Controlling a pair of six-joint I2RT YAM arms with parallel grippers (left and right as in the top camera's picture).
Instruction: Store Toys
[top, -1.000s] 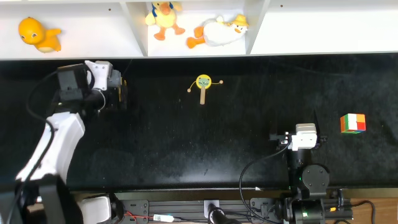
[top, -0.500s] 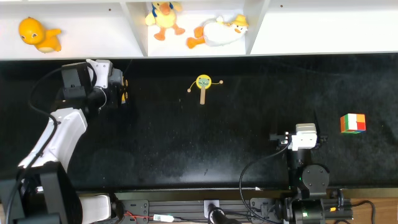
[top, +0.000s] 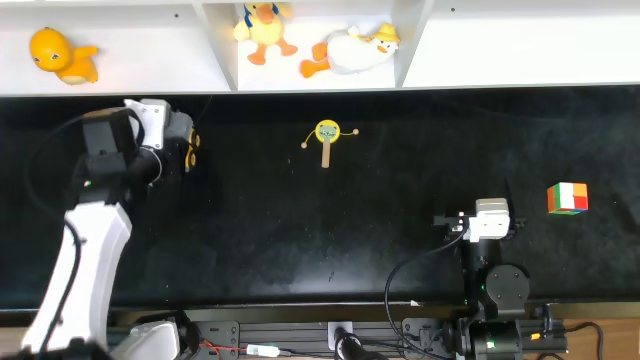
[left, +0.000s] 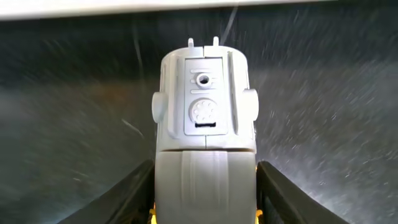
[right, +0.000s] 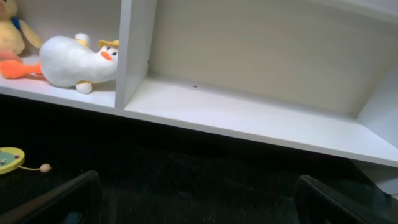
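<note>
Risks, nearest first. The L end effector (left: 205, 198) was clamped on a grey toy robot (left: 204, 118), but only low on its body, w/ most of the toy sticking out past the fingertips. My read: a hold like that could let it pivot or slip if the wrist swung fast. Just beyond the toy ran the white front lip of the shelf (top: 120, 82). Coming in too low could knock the toy's head on that edge & lever it out of the grip. Further in, an orange duck (top: 62, 55) sat in the compartment ahead & off to one side, so a release too far over could bump it.

Pose: L arm was bent at the elbow, wrist tilted mostly downward, toy carried close over the black desk (top: 400, 220); couldn't tell if it touched. R arm was folded back by its base, R end effector (right: 196, 186) w/ fingers apart, nothing between them. A small rattle (top: 327, 135) lay on the desk well off to the side of the L end effector, a colour cube (top: 567, 198) near the R one, both not yet stored.
</note>
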